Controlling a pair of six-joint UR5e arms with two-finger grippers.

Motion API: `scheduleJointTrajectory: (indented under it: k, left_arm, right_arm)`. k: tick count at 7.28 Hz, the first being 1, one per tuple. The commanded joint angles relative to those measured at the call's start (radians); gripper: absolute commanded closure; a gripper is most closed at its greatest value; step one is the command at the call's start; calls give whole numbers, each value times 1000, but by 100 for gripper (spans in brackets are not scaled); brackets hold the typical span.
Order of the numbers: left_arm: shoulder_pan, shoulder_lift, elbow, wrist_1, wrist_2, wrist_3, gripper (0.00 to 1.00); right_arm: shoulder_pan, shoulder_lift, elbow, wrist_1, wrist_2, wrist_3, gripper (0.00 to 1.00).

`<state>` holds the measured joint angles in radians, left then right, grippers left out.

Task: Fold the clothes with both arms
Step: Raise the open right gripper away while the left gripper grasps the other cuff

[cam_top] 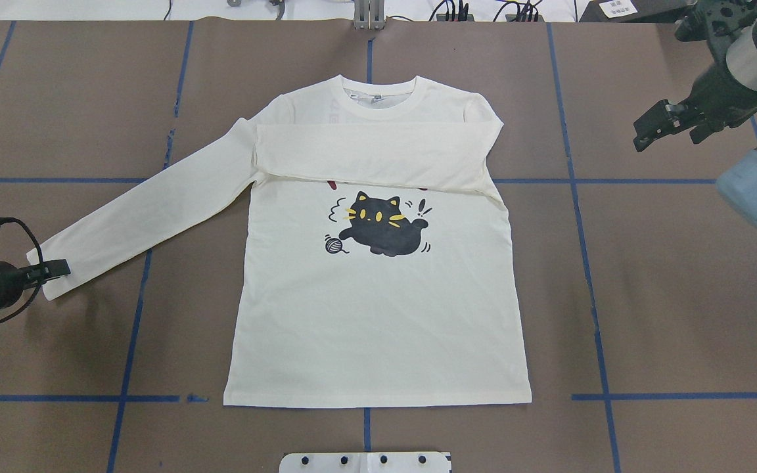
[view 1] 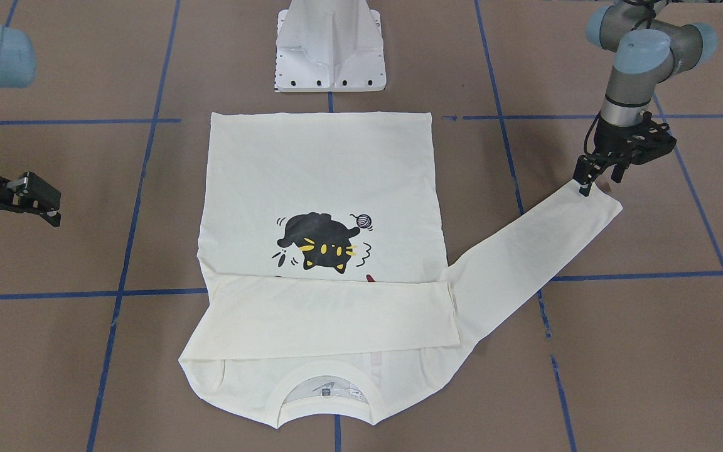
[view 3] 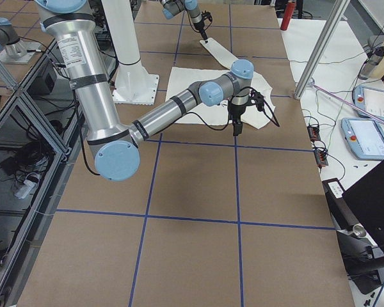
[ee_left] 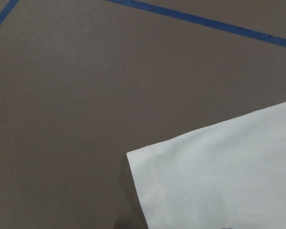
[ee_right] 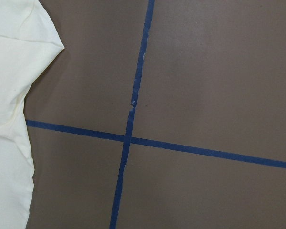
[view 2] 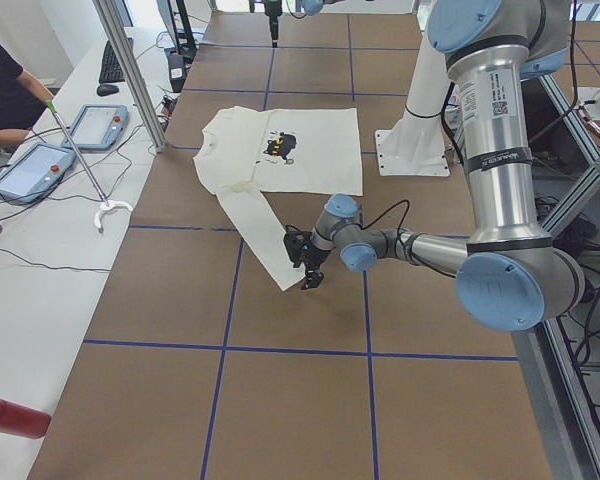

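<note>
shirt (cam_top: 378,315) flat on table (cam_top: 681,295), one sleeve (cam_top: 372,154) across chest, other toward left edge, left gripper (view 1: 597,184) wide at its cuff (view 1: 600,204), right gripper (cam_top: 667,131) wide near right edge

T-shirt (cam_top: 378,315) lay flat mid-table (cam_top: 648,295), hem toward the robot-side edge, collar toward the far edge. One sleeve (cam_top: 372,154) lay across the chest. The other sleeve (cam_top: 148,217) ran toward the left end, left gripper (view 1: 595,182) at its cuff. Right gripper (cam_top: 666,130) sat near the far right corner, well apart.

No txt you can read: T-shirt (cam_top: 378,315) red print (view 1: 369,278), prob. lettering, sits mostly under the folded sleeve (cam_top: 372,154); neck label (cam_top: 376,97) too small.
</note>
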<state>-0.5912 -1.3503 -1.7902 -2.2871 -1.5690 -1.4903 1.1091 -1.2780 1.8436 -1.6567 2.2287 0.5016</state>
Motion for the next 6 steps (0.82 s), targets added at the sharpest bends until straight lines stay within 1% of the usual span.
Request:
scheduleJointTrajectory:
  k: [1,3,4,5,6]
  left_arm:
    - [-1,-1,2,0,0,-4,33]
    - [-1,-12,12,0,0,-7,34]
    - [-1,-15,11,0,0,-10,40]
    - [-2,-16,11,0,0,-11,53]
    - [-4,-16,8,0,0,-11,68]
  right_arm:
    - [0,-1,0,0,0,0,0]
    - [0,-1,0,0,0,-2,0]
    - [0,-1,0,0,0,-2,0]
    - [0,-1,0,0,0,-2,0]
    - [0,0,0,0,0,-2,0]
